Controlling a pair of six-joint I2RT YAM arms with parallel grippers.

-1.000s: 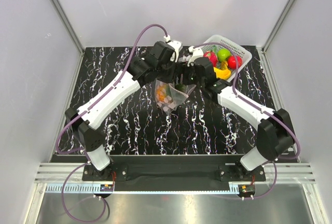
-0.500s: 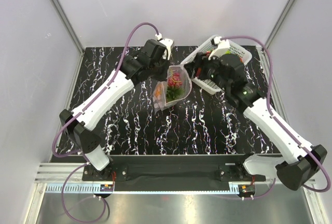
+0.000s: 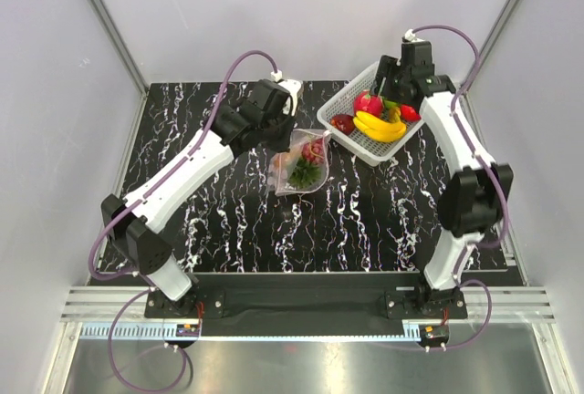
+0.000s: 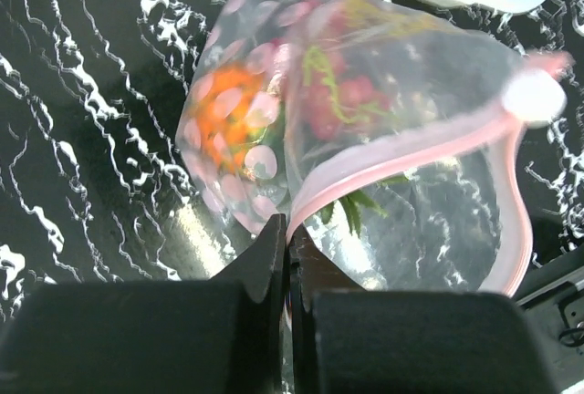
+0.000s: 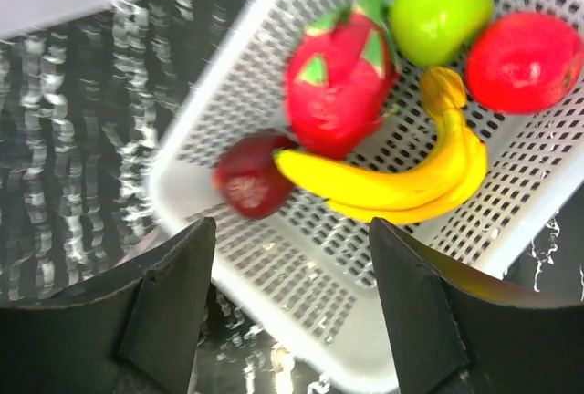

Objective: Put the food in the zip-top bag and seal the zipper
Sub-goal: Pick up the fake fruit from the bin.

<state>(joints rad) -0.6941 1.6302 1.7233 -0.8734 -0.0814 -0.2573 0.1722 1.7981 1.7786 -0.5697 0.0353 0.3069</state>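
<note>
Two tools are in view. The left tool has its jaws closed on the mouth edge of the clear, crinkly, pale-spotted zip-top bag, pinching it at the thin pink zipper strip. The bag lies on the black, white-veined bench, just beside the white lattice plastic basket. Inside the bag are the orange toy pineapple with green leaves and the dark red grape-like pieces. The two halves of the strip stand apart, so the mouth is open.

The right tool has its jaws spread wide, grips nothing, and hangs above the basket. The basket holds yellow bananas, a pink dragon fruit, a green round fruit, a bright red fruit and one dark red round piece.

Step in hand, by judgement: loading is still under way and sealing is not yet done. Whether the dark red round piece belongs to the load cannot be told. The next move calls for the right tool to collect more food from the basket.

No brand, label or writing is legible.
</note>
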